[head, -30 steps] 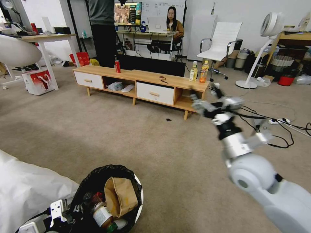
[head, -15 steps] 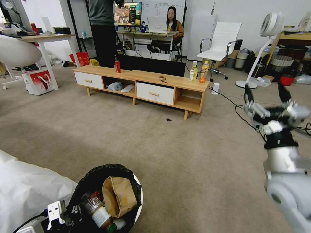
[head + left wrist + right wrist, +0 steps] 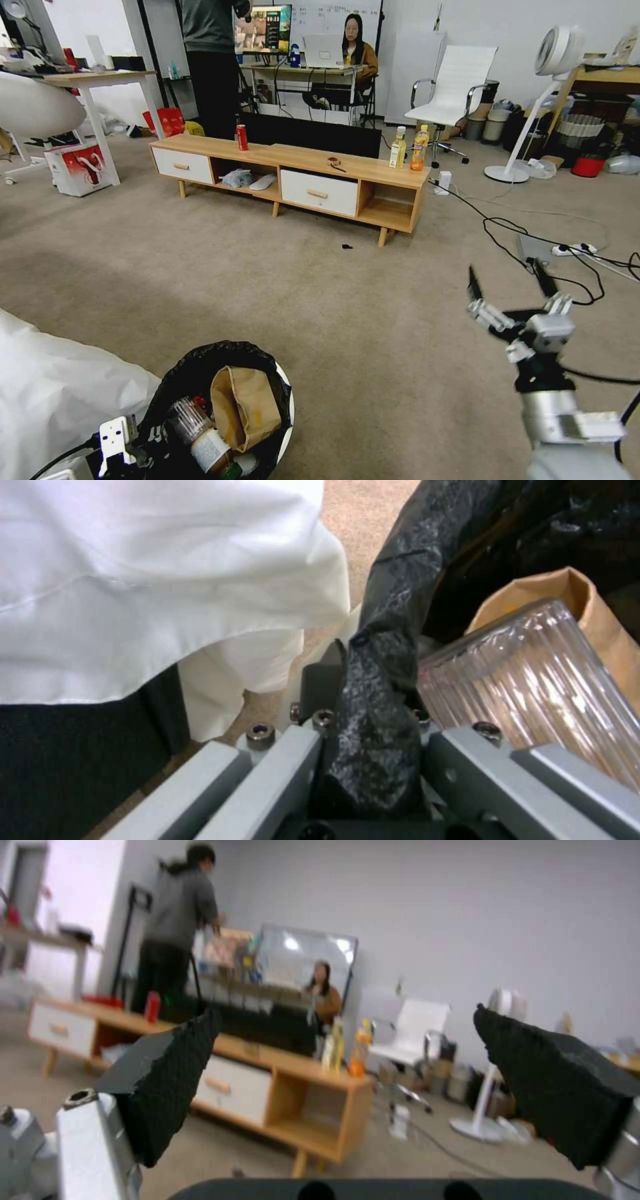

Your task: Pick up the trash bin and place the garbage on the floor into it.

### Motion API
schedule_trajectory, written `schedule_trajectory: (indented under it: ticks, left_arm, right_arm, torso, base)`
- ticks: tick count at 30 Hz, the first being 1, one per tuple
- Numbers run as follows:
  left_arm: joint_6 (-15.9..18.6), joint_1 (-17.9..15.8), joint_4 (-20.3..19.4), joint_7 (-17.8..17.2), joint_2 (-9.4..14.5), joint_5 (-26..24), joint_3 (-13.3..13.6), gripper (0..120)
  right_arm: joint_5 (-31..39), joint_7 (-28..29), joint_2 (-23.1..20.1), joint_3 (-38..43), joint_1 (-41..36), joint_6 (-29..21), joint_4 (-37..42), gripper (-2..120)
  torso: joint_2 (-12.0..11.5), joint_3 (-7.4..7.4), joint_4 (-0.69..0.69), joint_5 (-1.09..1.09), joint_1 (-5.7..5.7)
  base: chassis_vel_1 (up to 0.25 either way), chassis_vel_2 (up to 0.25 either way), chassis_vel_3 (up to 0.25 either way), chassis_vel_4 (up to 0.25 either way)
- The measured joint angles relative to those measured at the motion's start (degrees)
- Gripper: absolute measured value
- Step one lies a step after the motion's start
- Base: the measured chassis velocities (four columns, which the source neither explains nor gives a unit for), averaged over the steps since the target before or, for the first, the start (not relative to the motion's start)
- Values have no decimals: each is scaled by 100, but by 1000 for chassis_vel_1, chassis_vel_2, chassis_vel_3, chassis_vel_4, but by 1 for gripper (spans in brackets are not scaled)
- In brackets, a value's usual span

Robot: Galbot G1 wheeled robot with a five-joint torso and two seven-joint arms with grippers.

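The beige short-pile carpet floor [image 3: 280, 293] spans the room. The long low wooden TV cabinet [image 3: 293, 177] stands across it, with white drawers and open compartments. The trash bin [image 3: 283, 427], round and white with a crinkly black plastic bag [image 3: 200, 363] folded over its rim, sits at the lower left of the head view, partly cut off by the frame edge. The garbage inside comprises a crumpled tan paper bag [image 3: 245, 405] and a ribbed clear bottle [image 3: 197, 433]; smaller red items beneath are hard to identify. The left pincer [image 3: 370, 760] is clamped on the bag-covered bin rim, its grey metal fingers [image 3: 280, 765] pressing the black film from both sides. The right pincer [image 3: 510, 283] hovers above the carpet at the right, its black textured pads [image 3: 167, 1075] spread wide apart, holding nothing.
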Motion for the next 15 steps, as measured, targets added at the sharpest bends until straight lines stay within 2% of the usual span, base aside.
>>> schedule_trajectory:
  ticks: [5,15]
  left_arm:
    - [-40,14,18,28,2,85,88,1]
    - [-113,57,42,126,5,268,119,1]
  right_arm:
    - [-279,133,203,-35,-131,-101,-116,99]
    - [-361,171,355,-70,-158,-121,-185,100]
  torso:
    - [0,0,0,-1,0]
    - [0,0,0,-1,0]
  base:
    - [0,0,0,0]
    - [0,0,0,0]
